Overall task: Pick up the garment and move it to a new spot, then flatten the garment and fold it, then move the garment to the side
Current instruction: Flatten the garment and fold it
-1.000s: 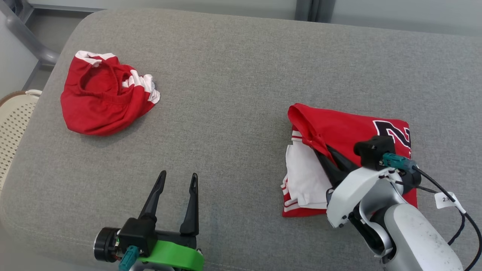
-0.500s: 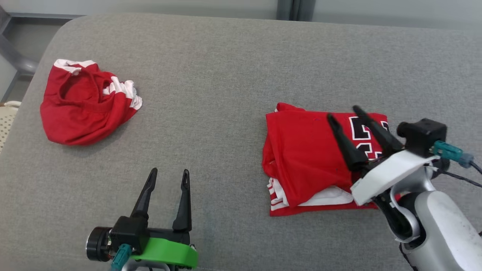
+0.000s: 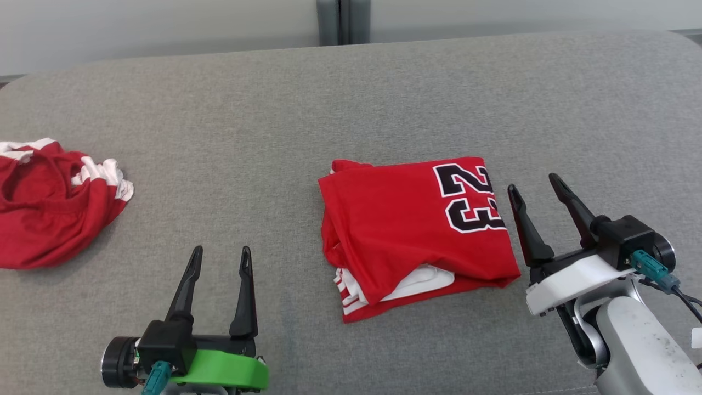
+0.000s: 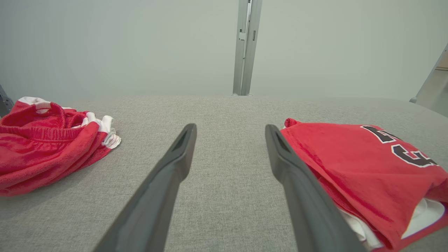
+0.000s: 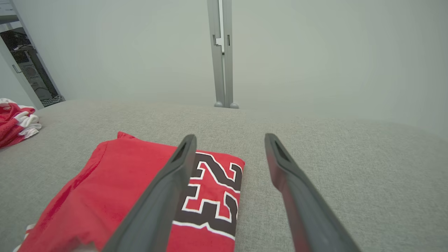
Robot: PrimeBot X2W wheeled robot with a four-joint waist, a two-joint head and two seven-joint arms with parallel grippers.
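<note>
A red jersey with a black, white-edged "23" printed on it [image 3: 417, 236] lies folded into a rough rectangle on the grey fabric-covered padded bench [image 3: 274, 137], right of the bench's middle and closer to the near edge than to the far one. Its number sits toward the far right corner of the fold. At the fold's near edge, white fabric and red-and-white striped trim peek out from under the top red layer. The jersey rests flat on the bench and nothing is touching it.

The right hand [image 3: 533, 184] is just beside the jersey's right edge, clear of the cloth. Its two long dark fingers are spread wide and point toward the far edge of the bench, with nothing between them. In the right wrist view one finger crosses in front of the printed number, the other lies over bare grey fabric.

The left hand [image 3: 221, 251] is near the bench's near edge, left of the jersey and well apart from it. Its fingers are also spread wide and empty, with bare bench between them.

A second red garment with white trim [image 3: 49, 219] lies crumpled in a heap at the bench's left edge, well apart from both hands. Beyond the far edge stands a grey metal post [image 3: 334, 22] against a pale wall.
</note>
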